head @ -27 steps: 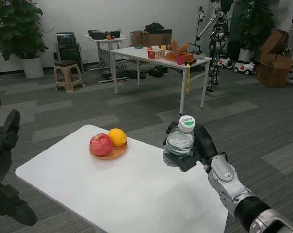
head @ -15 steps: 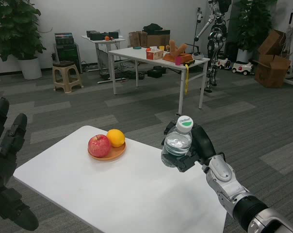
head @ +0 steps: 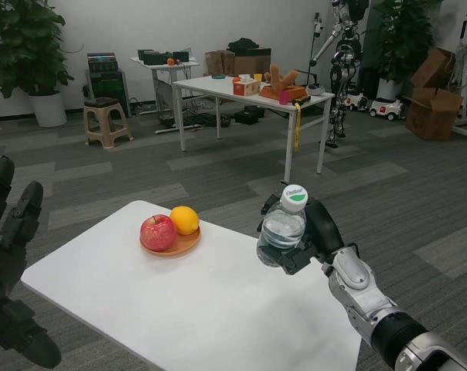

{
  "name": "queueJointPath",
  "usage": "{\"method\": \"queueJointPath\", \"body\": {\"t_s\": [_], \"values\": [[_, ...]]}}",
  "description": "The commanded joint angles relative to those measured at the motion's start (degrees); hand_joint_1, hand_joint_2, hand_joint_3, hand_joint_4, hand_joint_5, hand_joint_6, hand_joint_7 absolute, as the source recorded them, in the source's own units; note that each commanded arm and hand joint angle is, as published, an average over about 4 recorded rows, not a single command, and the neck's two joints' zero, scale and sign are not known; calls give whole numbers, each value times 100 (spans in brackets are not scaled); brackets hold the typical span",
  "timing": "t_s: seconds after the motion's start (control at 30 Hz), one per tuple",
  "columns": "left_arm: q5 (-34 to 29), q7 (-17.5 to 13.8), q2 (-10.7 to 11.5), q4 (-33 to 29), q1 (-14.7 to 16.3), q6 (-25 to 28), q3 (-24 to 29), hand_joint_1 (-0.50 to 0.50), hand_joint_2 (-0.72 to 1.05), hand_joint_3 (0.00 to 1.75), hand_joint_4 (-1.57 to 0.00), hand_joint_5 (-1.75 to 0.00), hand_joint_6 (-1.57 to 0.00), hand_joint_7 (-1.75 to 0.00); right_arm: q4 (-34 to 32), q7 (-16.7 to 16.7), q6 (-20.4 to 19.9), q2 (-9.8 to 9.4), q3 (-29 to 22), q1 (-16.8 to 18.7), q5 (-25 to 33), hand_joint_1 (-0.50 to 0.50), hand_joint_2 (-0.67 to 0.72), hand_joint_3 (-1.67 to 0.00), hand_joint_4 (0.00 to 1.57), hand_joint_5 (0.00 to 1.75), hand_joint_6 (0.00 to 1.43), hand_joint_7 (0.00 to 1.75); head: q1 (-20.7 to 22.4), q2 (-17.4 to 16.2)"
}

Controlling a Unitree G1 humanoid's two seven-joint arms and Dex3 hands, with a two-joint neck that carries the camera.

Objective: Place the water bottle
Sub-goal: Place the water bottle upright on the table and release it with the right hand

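A clear water bottle (head: 283,230) with a white and green cap is held upright over the right side of the white table (head: 179,301). My right hand (head: 311,236) grips it around the body from behind and from the right. Whether its base touches the tabletop cannot be told. My left hand (head: 5,255) hangs at the far left edge of the view, off the table's left corner, fingers spread and holding nothing.
A brown plate (head: 172,244) with a red apple (head: 158,232) and an orange (head: 185,219) sits at the table's far side, left of the bottle. Behind, on the grey floor, stand another white table (head: 249,93), a stool (head: 107,120) and a standing robot (head: 343,54).
The whole picture shifted slightly between the oldest frame and the later ones, so the camera moved. My left hand shows a little higher and more spread. The bottle stays in my right hand.
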Motion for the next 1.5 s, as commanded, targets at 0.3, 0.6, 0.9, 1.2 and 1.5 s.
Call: {"method": "queueJointPath", "body": {"t_s": [0.3, 0.6, 0.9, 1.2, 1.5], "values": [[-52, -15, 30, 37, -74, 33, 30, -48, -72, 9, 0, 0, 0, 0, 36, -69, -76, 227, -53, 245, -17, -42, -59, -113, 83, 131, 79, 154, -209, -219], [-71, -11, 34, 30, -54, 33, 32, -48, -70, 9, 0, 0, 0, 0, 278, -69, -95, 496, -323, 586, -228, -42, -59, -119, 87, 136, 80, 154, -450, -521], [-80, -11, 39, 32, -54, 50, 34, -48, -72, 9, 0, 0, 0, 0, 686, -67, -95, 601, -559, 696, -538, -42, -60, -119, 91, 136, 83, 154, -592, -759], [-80, -7, 36, 30, -54, 50, 41, -48, -72, 9, 0, 0, 0, 0, 1009, 1, -95, 654, -813, 735, -1259, -42, -59, -119, 91, 136, 86, 154, -706, -959], [-89, -15, 39, 34, -54, 68, 41, -48, -72, 4, 0, 0, 0, 0, 1121, 124, -95, 671, -1066, 784, -1837, -42, -60, -117, 93, 138, 86, 154, -769, -1038]]}}
